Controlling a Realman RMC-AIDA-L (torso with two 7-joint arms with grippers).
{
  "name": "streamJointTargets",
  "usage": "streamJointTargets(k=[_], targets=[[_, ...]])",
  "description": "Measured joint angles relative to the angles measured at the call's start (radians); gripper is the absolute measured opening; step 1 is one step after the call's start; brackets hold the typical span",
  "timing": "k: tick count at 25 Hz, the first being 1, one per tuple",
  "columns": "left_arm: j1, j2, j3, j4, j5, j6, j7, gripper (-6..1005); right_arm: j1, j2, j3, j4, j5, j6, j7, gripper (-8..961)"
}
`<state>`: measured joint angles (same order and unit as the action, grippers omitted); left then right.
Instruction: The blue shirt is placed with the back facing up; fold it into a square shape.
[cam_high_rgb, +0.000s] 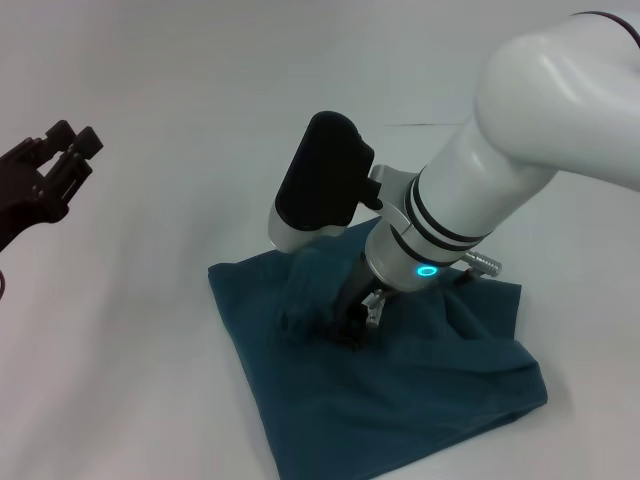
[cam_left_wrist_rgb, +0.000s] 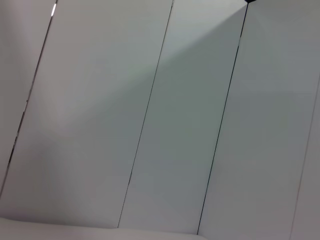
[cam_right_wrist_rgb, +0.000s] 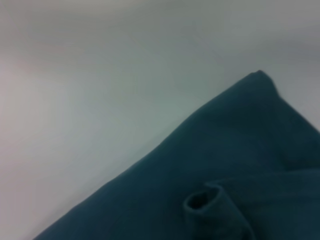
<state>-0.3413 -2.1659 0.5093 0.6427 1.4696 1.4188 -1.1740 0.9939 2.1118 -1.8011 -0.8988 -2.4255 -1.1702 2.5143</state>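
The dark teal-blue cotton shirt (cam_high_rgb: 400, 390) lies on the white table surface (cam_high_rgb: 150, 380), already gathered into a rough, rumpled four-sided shape toward the lower right of the head view. Plain side is up; no lettering visible. One corner points left-rear, another lies toward the near edge of the view. The cloth is creased, with a raised bunch near its rear-left part.

The right gripper (cam_high_rgb: 358, 318) is down on the shirt at that raised bunch, at the end of the white right arm (cam_high_rgb: 520, 150) with its glowing blue ring light. The fingers are mostly hidden behind cloth and wrist housing; cannot tell whether they are parted or closed, nor whether fabric is pinched. The cloth stands up in a small ridge against the tool.

The right wrist view shows the shirt (cam_right_wrist_rgb: 210, 180) close up: a pointed corner against the white surface and a small rolled loop of fabric (cam_right_wrist_rgb: 207, 200).

The left gripper (cam_high_rgb: 58, 160), black, hangs above the table at the far left, well apart from the shirt, fingers spread, holding nothing. The left wrist view shows only pale wall panels (cam_left_wrist_rgb: 160, 120).
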Motion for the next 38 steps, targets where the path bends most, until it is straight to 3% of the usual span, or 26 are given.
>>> streamJointTargets(k=[10, 19, 38], targets=[[0.0, 0.0, 0.0, -0.002, 0.0, -0.002, 0.004, 358, -0.013, -0.006, 0.01, -0.011, -0.043, 0.06, 0.041, 26], [0.003, 0.0, -0.002, -0.006, 0.0, -0.001, 0.004, 358, -0.095, -0.01, 0.048, -0.138, -0.117, 0.072, 0.093, 26], [0.001, 0.0, 0.003, -0.018, 0.0, 0.004, 0.008, 359, -0.256, -0.013, 0.173, -0.283, -0.198, 0.066, 0.149, 27]])
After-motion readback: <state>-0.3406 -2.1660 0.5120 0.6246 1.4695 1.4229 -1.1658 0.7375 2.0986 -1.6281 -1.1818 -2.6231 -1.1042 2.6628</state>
